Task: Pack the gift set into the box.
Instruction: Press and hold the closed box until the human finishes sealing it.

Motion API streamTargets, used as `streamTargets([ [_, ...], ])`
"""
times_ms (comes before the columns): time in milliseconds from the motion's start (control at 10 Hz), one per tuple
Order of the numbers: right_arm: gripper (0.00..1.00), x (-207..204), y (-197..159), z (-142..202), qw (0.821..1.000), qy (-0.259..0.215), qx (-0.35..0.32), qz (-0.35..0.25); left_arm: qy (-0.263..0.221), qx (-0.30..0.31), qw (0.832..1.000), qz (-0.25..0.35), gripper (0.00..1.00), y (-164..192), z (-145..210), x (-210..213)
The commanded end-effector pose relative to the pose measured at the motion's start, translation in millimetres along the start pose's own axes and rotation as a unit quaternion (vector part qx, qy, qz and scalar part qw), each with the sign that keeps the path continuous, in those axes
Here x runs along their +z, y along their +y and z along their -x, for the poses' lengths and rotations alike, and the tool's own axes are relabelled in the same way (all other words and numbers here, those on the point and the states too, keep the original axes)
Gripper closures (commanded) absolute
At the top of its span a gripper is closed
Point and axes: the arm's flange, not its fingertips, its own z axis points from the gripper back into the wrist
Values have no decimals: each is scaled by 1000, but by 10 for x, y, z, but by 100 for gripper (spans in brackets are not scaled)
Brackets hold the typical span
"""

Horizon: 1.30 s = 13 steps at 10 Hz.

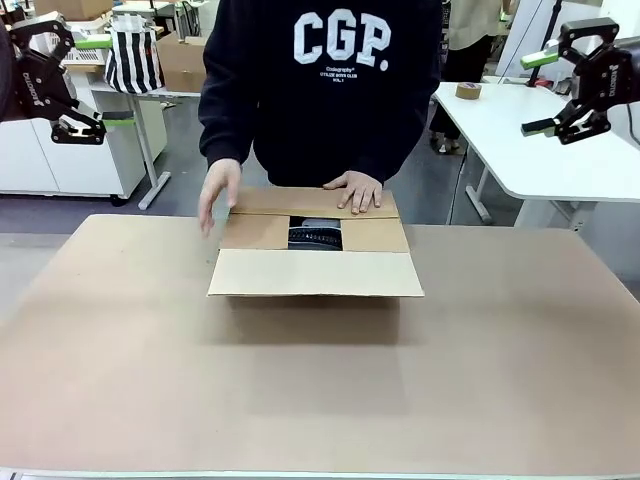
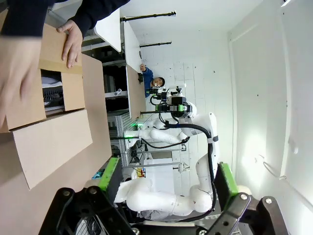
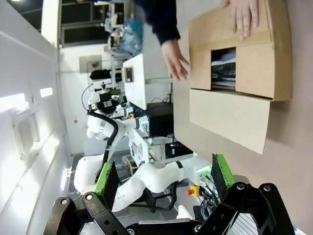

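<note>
Well, you had the broad brown board-topped table (image 1: 320, 400) ahead, and across it a person in a dark sweatshirt (image 1: 320, 120) printed "CGP." in white capitals; the smaller lines beneath were unreadable. The shallow brown corrugated cardboard box (image 1: 315, 272) sat mid-table toward the far edge, its near flap flat and its side flaps folded in, with a dark gap between them. One hand (image 1: 353, 190) pressed the far flap; the other hand (image 1: 218, 192), blurred, hovered beside the box. Your left gripper (image 1: 112, 80) and right gripper (image 1: 535, 92) hung high at either side, jaws wide, holding nothing. A black-and-white striped bag (image 1: 133, 55) and a brown tape roll (image 1: 468, 91) stood behind.
</note>
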Motion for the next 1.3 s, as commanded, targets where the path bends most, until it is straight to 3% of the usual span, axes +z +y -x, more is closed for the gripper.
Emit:
streamTargets([
  [0,0,13,59,-27,1000,2,-9,-4,-2,2,1000,13,0,-16,4,-5],
  [1200,0,13,59,-27,1000,2,-9,-4,-2,2,1000,13,0,-16,4,-5],
])
